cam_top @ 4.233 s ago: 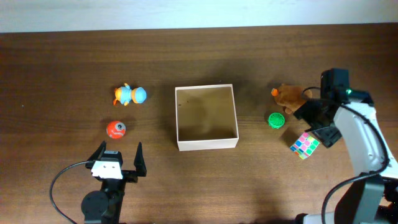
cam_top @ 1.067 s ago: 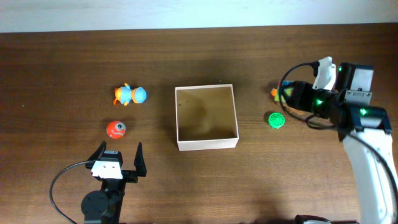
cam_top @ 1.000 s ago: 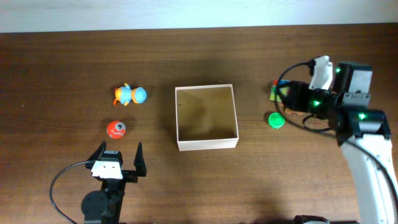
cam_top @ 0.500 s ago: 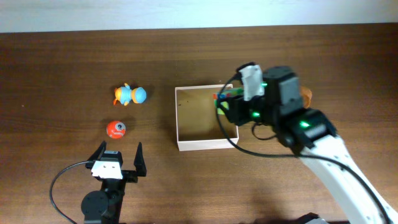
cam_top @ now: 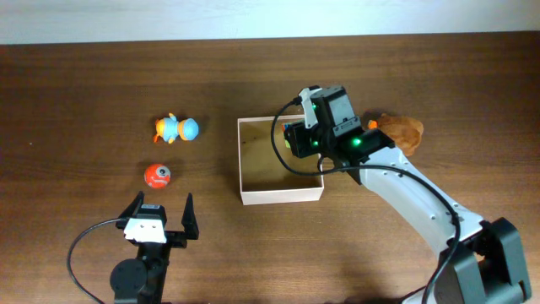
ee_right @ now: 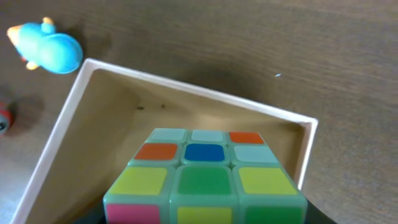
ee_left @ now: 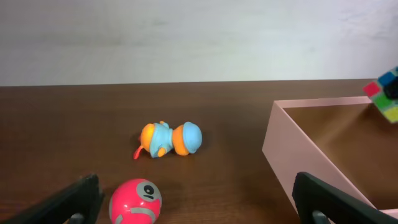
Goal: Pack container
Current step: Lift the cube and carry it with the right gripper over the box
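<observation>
The container (cam_top: 282, 195) is a square white-walled box with a tan inside, at the table's middle. My right gripper (cam_top: 296, 139) is shut on a multicoloured puzzle cube (ee_right: 205, 177) and holds it above the container's right part. The cube fills the lower right wrist view, with the container's rim (ee_right: 186, 88) and tan inside beneath it. The cube's edge shows in the left wrist view (ee_left: 387, 93) over the container's wall (ee_left: 298, 149). My left gripper (cam_top: 159, 216) is open and empty near the front edge, its fingers (ee_left: 199, 200) on either side of bare table.
A blue and orange toy (cam_top: 177, 128) (ee_left: 169, 139) (ee_right: 53, 50) lies left of the container. A red ball (cam_top: 157, 175) (ee_left: 135, 200) sits in front of it, close to my left gripper. A brown toy (cam_top: 399, 129) lies right of the container, behind the right arm.
The cube lay on the table at the right; my right gripper has taken it and swung left with it to above the container. The left arm has not moved.
</observation>
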Robot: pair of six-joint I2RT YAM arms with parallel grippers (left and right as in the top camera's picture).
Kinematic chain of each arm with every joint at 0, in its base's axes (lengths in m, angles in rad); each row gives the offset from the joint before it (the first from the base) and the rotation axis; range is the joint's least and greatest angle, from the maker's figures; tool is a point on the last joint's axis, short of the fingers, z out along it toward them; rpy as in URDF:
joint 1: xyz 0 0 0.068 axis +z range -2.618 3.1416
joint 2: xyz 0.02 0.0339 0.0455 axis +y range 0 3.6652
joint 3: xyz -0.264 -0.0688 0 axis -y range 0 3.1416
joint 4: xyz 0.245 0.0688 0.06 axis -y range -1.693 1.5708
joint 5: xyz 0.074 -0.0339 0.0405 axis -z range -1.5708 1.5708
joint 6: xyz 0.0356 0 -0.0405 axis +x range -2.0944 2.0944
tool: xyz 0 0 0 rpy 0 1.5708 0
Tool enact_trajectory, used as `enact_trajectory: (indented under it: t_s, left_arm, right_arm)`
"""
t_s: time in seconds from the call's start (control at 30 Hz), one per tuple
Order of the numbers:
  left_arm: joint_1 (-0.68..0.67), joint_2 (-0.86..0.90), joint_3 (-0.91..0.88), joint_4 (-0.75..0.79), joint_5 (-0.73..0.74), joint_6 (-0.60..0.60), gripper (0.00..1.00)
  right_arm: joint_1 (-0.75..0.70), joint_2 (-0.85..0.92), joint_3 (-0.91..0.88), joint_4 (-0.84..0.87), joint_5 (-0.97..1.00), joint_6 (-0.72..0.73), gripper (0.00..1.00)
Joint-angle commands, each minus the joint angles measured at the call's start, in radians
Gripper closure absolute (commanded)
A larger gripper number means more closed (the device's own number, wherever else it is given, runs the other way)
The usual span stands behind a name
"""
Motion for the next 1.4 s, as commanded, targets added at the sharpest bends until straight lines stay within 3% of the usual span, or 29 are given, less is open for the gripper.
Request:
enact_trajectory:
  t_s: [0.0,0.8,1.37]
  left_arm:
    - [-0.003,-0.009,-0.006,0.000,-0.007,0.016,0.01]
    - [-0.003,-0.009,-0.006,0.000,-0.007,0.016,0.01]
    - [-0.003,-0.009,-0.006,0.000,-0.007,0.016,0.01]
  right_arm:
    - [0.003,0.008,0.031,0.005,0.073,-0.008,0.47]
    - [0.003,0.146,0.031,0.070,0.150,0.069,0.53]
    - [0.005,0.146,0.031,0.071,0.148,0.068,0.40]
